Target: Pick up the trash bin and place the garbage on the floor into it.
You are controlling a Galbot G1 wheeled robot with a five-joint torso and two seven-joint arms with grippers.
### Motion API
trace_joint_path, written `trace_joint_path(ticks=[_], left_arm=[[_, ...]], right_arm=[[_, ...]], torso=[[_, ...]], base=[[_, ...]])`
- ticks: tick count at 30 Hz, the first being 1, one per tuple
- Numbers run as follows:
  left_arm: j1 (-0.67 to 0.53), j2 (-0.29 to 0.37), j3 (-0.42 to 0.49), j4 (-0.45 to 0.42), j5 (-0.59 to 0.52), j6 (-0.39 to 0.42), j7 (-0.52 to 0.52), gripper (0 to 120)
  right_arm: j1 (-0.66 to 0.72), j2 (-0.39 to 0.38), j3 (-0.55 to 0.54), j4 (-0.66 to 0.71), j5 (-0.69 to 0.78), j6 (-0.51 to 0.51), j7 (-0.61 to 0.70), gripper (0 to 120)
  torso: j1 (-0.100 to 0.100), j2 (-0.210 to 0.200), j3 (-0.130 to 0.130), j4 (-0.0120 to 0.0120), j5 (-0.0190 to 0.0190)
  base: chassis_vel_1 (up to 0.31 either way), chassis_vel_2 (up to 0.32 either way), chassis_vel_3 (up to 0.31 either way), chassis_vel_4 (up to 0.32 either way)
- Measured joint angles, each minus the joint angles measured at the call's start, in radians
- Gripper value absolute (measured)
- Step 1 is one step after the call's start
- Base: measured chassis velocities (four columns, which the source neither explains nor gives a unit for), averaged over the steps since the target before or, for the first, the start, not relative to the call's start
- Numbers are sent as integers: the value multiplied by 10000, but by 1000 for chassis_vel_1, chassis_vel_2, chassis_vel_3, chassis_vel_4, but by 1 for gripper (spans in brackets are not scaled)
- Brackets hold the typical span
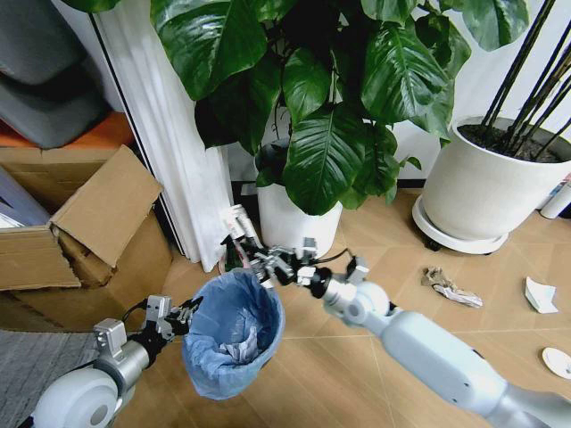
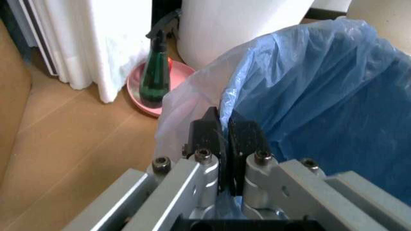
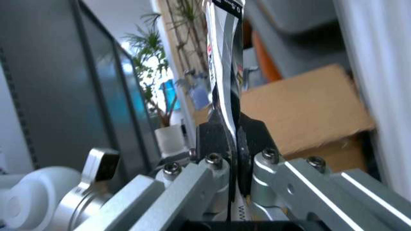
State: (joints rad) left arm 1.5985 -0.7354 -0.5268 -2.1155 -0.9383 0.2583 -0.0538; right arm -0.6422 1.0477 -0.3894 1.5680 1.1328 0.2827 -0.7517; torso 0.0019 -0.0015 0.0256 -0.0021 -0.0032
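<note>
Both sets of jaws are clenched: those of the left gripper [image 2: 224, 126] pinch the light-blue bag at the rim of the trash bin [image 1: 234, 334], and those of the right gripper [image 3: 234, 137] grip a flattened wrapper [image 3: 226, 57] that stands up out of them, white and silvery with dark print. In the head view the left gripper [image 1: 183, 318] holds the bin by its near-left rim, tilted so that its mouth faces up and toward the camera, and a crumpled pale scrap [image 1: 239, 346] lies inside at the bottom of the liner. The right gripper [image 1: 257, 256] sits just above the far rim of the bin with the wrapper [image 1: 238, 223] pointing up and away. Beyond the bin, a dark green spray bottle [image 2: 155, 72] stands on a pink dish [image 2: 138, 94] beside a white plant pot [image 1: 294, 218] holding a broad-leaved plant. An open cardboard box [image 1: 85, 241] sits to the left. On the herringbone floor [image 1: 393, 259] to the right lie more garbage: a crumpled wrapper [image 1: 449, 286], a torn white paper [image 1: 540, 295] and a white disc [image 1: 558, 361], near a second large white pot [image 1: 486, 183].
</note>
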Motion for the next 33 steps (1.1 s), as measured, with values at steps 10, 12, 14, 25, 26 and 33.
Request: trace_joint_path(ticks=[10, 12, 14, 25, 26, 33], left_arm=[[15, -133, -26, -19, -36, -1, 0, 0], [17, -169, -51, -19, -53, -1, -1, 0], [21, -187, -120, -22, -99, -1, -3, 0], [29, -165, -248, -24, -161, -1, -14, 0], [24, -167, -247, -21, -161, 0, -18, 0], [14, -207, -335, -13, -187, 14, -68, 0]], right_arm=[[362, 296, -1120, -378, -34, -56, 289, 0], [405, 373, -1307, -529, -94, -47, 387, 4], [411, 403, -1337, -607, -168, -49, 409, 12], [358, 91, -1354, -460, -432, -84, 433, 51], [340, 66, -1329, -416, -432, -86, 438, 54], [88, -25, -521, -64, -424, -202, 745, 77]], torso=[[0, 0, -1, -1, -1], [0, 0, -1, -1, 0], [0, 0, -1, -1, 0], [0, 0, -1, -2, 0], [-1, 0, -1, -1, 1], [-1, 0, -1, 0, 2]], base=[[0, 0, 0, 0], [0, 0, 0, 0], [0, 0, 0, 0], [0, 0, 0, 0], [0, 0, 0, 0], [0, 0, 0, 0]])
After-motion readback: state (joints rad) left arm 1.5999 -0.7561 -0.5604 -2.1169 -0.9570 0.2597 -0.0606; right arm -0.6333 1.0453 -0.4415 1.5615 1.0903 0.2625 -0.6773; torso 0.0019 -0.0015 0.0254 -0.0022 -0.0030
